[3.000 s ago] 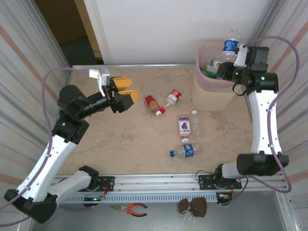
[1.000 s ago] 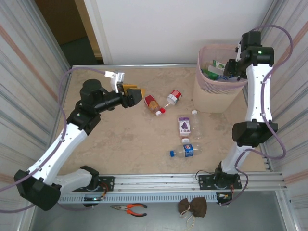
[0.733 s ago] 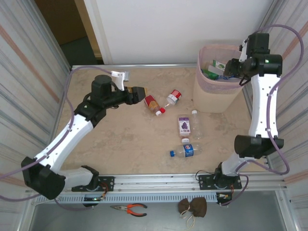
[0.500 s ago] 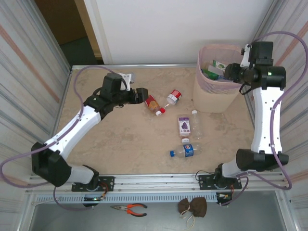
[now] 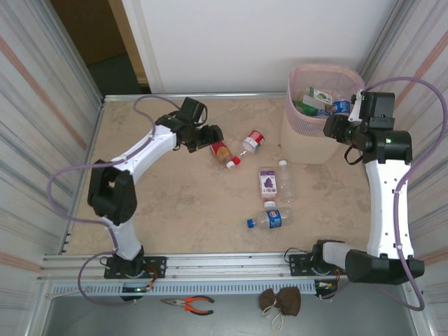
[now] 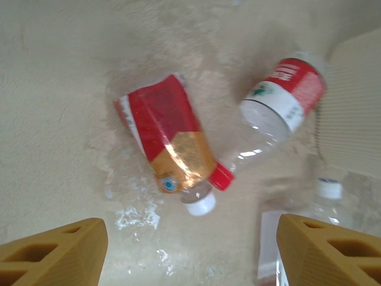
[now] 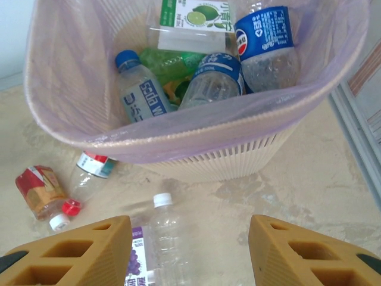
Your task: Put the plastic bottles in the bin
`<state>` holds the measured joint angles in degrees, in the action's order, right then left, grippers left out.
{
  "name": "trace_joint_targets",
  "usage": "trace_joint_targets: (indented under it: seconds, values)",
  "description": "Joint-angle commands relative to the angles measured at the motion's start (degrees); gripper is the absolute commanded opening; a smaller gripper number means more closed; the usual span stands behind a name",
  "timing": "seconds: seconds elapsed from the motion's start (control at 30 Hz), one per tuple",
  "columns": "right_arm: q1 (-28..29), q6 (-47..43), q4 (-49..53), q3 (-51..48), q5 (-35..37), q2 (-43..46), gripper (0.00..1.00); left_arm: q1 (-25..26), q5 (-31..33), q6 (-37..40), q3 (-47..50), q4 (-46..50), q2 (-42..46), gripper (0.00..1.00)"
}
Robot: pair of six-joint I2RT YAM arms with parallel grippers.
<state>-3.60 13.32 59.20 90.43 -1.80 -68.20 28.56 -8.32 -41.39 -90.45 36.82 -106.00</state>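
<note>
Where the bin (image 5: 306, 143) stands at the upper right of the top view, it holds a heap: a blue-labelled bottle (image 7: 265, 42), a blue-capped bottle (image 7: 138, 89), a green bottle (image 7: 169, 61) and a lime-labelled pack (image 7: 190, 21).

Right gripper (image 7: 190, 253) hangs beside the bin's rim, fingers apart, empty. Left gripper (image 6: 190, 250) is spread wide above the orange-brown bottle (image 6: 169, 140), holding nothing.

- That bottle lies diagonally, white cap toward lower right.
- Red-labelled clear bottle (image 6: 286, 95) slants the other way, its red cap touching the orange-brown bottle's neck.
- Mid-table: purple-labelled bottle (image 5: 268, 182) and white-capped clear bottle (image 5: 284, 178) lie side by side, long axes up-frame.
- Blue-capped table bottle (image 5: 271, 219) lies crosswise, cap left.
- Pliers (image 5: 187, 302) lie below the rail.
</note>
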Motion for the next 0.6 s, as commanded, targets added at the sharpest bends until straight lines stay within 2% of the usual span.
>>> trace_joint_targets:
  seconds: [0.0, 0.13, 0.57]
  values:
    - [0.1, 1.2, -2.0, -2.0, -0.4, 2.6, 0.53, 1.2, 5.8, -6.6, -5.8, 7.4, -4.0, 0.78]
    - [-0.1, 1.2, -2.4, -2.8, -0.9, 3.4, 0.53, 1.8, 7.9, -10.1, -10.7, 9.6, -9.4, 0.83]
    - [-0.2, 0.9, -3.7, -2.7, -3.0, 3.7, 0.53, 1.7, 7.1, -15.5, -21.5, 11.2, -22.7, 0.83]
